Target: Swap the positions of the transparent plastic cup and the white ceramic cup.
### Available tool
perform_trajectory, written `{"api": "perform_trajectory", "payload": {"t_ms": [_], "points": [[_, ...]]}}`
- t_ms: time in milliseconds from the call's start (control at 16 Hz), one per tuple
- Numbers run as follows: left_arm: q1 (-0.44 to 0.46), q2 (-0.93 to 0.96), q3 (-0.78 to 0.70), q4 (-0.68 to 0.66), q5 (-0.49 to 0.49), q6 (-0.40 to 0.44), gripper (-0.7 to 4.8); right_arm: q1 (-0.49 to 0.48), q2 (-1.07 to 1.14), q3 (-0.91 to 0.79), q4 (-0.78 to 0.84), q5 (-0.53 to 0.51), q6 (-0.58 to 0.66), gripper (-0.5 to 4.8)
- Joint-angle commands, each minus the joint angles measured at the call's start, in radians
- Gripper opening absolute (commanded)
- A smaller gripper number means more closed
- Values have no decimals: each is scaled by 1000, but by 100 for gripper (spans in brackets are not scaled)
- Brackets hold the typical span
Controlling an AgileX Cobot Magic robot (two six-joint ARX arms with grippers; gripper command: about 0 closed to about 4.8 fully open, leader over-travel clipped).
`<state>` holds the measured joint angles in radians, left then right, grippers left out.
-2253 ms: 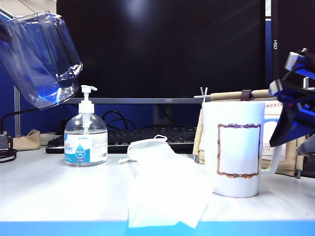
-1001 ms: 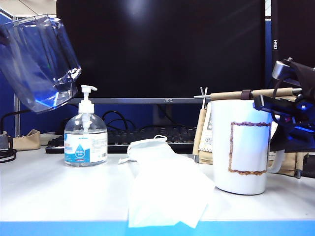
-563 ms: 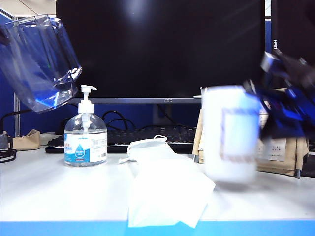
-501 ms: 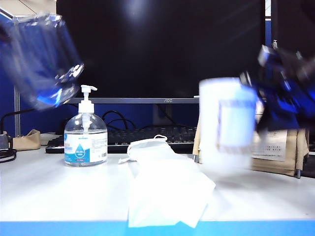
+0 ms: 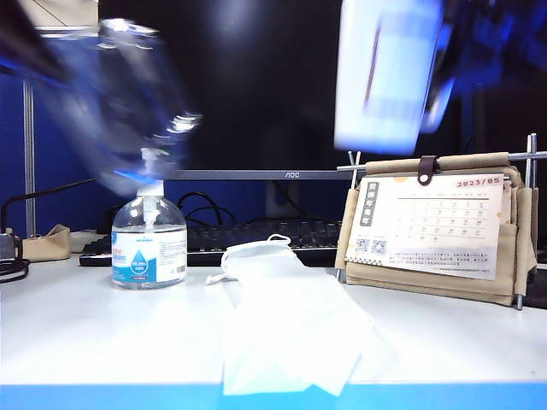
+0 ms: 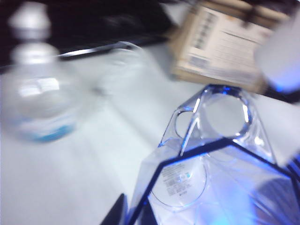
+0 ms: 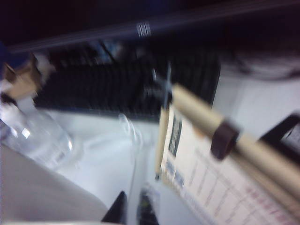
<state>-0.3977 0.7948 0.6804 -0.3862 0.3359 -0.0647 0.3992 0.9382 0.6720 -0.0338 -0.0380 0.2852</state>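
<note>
We hold both cups in air: left gripper (image 6: 133, 216) clamped on the transparent plastic cup (image 5: 128, 111), right gripper (image 7: 131, 211) clamped on the white ceramic cup (image 5: 385, 73), and placing is left.

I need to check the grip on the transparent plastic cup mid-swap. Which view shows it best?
The left wrist view: the transparent plastic cup fills the near frame, its facets and base clear, held by the left gripper. The exterior view shows it only as a raised, tilted blur above the sanitizer bottle. The right wrist view does not show it.
</note>
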Motion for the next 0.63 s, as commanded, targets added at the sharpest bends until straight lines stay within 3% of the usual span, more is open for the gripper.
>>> {"api": "perform_trajectory", "payload": {"t_ms": [63, 313, 626], "points": [[-162, 87, 7, 196, -92, -22, -5, 3, -82, 79, -96, 28, -55, -6], [-324, 318, 87, 324, -113, -31, -5, 2, -205, 157, -234, 93, -58, -6], [-351, 640, 370, 317, 31, 43, -5, 2, -307, 167, -360, 156, -62, -6]]}}
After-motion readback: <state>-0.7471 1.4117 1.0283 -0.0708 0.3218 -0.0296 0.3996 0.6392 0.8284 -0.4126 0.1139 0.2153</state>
